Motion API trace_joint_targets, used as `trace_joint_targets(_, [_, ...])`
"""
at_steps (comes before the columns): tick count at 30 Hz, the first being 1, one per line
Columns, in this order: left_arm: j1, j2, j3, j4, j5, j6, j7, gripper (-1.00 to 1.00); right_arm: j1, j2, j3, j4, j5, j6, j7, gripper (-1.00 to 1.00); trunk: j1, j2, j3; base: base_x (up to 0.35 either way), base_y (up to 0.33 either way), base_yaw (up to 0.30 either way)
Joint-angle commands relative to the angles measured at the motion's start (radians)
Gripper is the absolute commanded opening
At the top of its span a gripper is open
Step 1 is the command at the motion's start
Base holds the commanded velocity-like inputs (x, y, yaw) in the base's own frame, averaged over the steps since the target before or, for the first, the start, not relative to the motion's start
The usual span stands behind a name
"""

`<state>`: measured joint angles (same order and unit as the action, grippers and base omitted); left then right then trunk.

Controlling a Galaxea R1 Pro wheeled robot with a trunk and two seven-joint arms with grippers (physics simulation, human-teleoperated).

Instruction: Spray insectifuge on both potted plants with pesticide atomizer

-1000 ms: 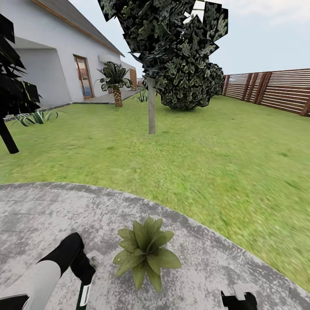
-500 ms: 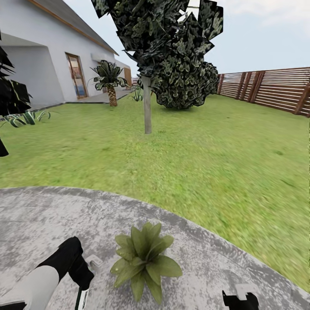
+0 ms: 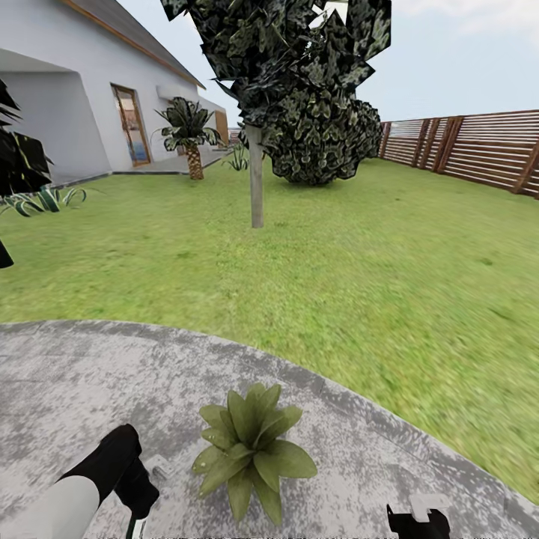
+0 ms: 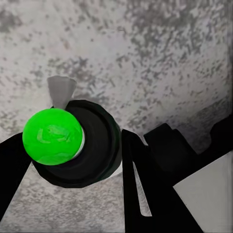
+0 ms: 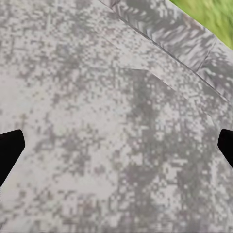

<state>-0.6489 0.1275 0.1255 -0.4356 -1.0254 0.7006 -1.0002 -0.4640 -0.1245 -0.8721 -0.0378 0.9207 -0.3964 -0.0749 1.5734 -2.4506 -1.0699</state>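
Mottled grey patio (image 3: 67, 374); leafy rosette plant (image 3: 250, 449) on it, just beside left gripper (image 4: 73, 160) pinching round black atomizer (image 4: 87, 145), glossy green cap; right gripper (image 5: 116, 145) spread.

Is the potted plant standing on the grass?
No, the potted plant stands on the grey paved patio, and the lawn begins beyond the patio's edge.

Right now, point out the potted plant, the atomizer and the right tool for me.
potted plant (image 3: 251, 451), head view, centre of the leaf rosette.
atomizer (image 4: 53, 136), left wrist view, bright green round top.
right tool (image 3: 418, 516), head view, between its dark fingertips at the picture's lower edge.
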Motion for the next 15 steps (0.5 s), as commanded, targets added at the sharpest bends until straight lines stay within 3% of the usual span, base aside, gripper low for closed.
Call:
trace_joint_targets(1, [-0.001,-0.004,0.008,-0.004,-0.007,0.006,-0.006,-1.0,-0.001,0.0,-0.005,0.002,0.011,-0.003,-0.006,1.0,0.0,0.0,-0.003,0.0,0.0,0.0])
trace_joint_targets(9, [-0.009,-0.024,0.013,-0.072,-0.002,0.012,-0.009,-1.0,-0.001,-0.001,-0.005,0.002,0.011,-0.003,-0.006,1.0,0.0,0.0,-0.01,-0.066,-0.084,0.0])
trace_joint_targets(15, [-0.006,-0.013,0.01,-0.07,-0.005,0.014,-0.005,-1.0,-0.001,-0.001,-0.005,0.002,0.011,-0.003,-0.006,1.0,0.0,0.0,-0.01,-0.165,-0.023,0.008])
